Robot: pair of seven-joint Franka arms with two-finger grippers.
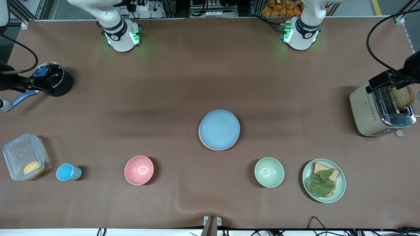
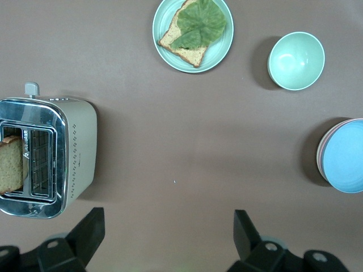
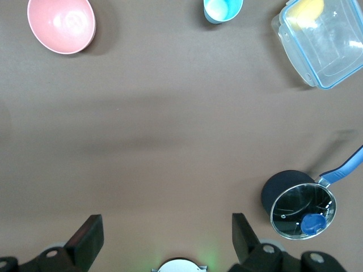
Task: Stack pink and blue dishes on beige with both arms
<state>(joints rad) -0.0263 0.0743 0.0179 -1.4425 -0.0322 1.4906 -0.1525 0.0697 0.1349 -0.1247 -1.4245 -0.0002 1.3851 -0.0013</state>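
From across the table, the blue plate [image 1: 219,129] sat on top of a stack near the table's middle, with the pink plate [image 1: 210,146] showing only as a thin rim beneath it. The beige plate could not be made out under them; I judged it was at the bottom, which would mean the stacking was done. The pink bowl [image 1: 139,170] and the green bowl [image 1: 269,172] stood nearer the front camera than the stack, one toward each arm's end.

In the left wrist view, the left gripper [image 2: 169,235] hung released, fingers spread wide, over bare table between the toaster [image 2: 46,156] and the stack, whose edge [image 2: 342,156] peeked in.

In the right wrist view, the right gripper [image 3: 167,235] was likewise spread and held nothing, high over the table beside the black pot [image 3: 298,203], well apart from the stack, apparently parked.
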